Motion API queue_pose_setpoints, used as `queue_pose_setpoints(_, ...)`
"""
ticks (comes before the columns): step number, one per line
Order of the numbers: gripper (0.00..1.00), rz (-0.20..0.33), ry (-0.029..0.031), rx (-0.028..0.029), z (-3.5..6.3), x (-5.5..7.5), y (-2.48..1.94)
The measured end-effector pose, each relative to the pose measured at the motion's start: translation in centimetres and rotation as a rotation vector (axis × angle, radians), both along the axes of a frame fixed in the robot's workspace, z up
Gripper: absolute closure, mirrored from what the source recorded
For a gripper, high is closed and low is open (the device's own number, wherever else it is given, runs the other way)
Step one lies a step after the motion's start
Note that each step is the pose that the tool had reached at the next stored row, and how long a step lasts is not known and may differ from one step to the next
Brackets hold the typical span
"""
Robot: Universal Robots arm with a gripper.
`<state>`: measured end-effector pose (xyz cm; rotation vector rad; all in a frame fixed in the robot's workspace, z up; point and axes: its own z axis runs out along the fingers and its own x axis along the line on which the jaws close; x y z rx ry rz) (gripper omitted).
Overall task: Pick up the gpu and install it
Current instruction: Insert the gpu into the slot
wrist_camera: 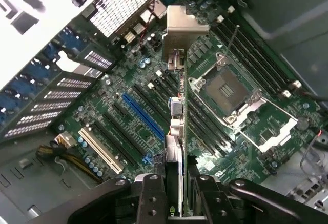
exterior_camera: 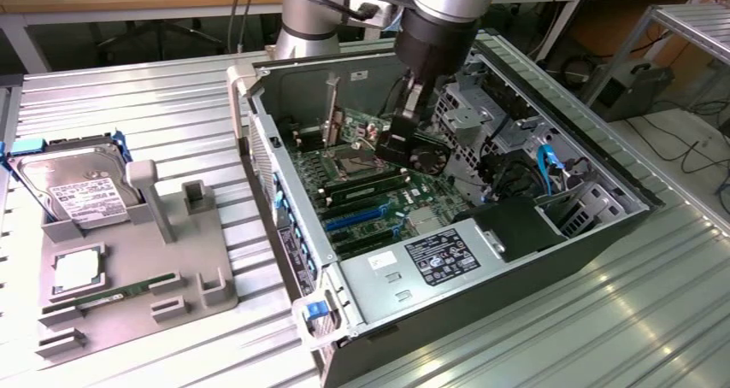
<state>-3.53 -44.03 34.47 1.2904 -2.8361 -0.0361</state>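
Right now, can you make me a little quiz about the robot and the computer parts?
1. True or false: the gripper is shut on the gpu.
2. Where is the hard drive? A) between the gripper's fingers B) on the grey tray C) on top of the gpu
3. Fill in: the gpu's end farthest from the gripper carries a silver metal ____.
Key: 1 true; 2 B; 3 bracket.

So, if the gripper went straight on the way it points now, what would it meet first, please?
Probably the motherboard: the gripper points down at it, and the gpu it holds would touch the board's slots first, though depth is unclear.
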Motion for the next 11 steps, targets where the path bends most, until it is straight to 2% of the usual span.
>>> queue_pose_setpoints(6, 0.73, 0.112, 0.0000, -0.0001, -0.66, 0.0, 0.00)
queue_pose_setpoints(11, 0.73, 0.236, -0.0001, 0.0000, -1.43, 0.0, 0.00)
